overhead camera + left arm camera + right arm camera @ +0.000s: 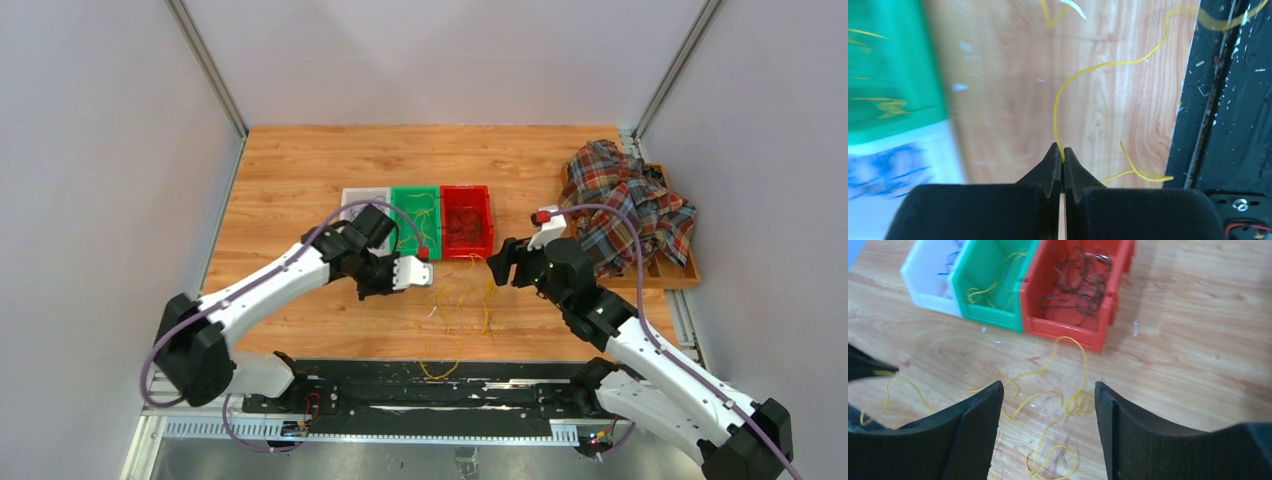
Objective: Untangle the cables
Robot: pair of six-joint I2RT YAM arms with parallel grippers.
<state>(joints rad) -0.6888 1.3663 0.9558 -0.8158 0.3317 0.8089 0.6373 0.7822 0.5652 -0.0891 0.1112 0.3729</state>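
Thin yellow cables [465, 300] lie in a loose tangle on the wooden table in front of the bins. My left gripper [428, 280] is shut on one yellow cable [1098, 66]; the strand rises from the closed tips [1063, 152] and curves toward the black rail. My right gripper [507, 272] is open and empty, hovering over the tangle, with a knotted yellow loop [1068, 405] on the table between its fingers [1048, 390]. Blue cables [948, 260] lie in the white bin, yellow ones [988, 290] in the green bin, dark ones [1078, 285] in the red bin.
White bin [362, 200], green bin [398, 215] and red bin [489, 225] stand side by side behind the tangle. A plaid cloth [630, 205] lies on a wooden tray [680, 275] at the right. A black rail [420, 385] runs along the near edge, with a yellow strand [438, 372] over it.
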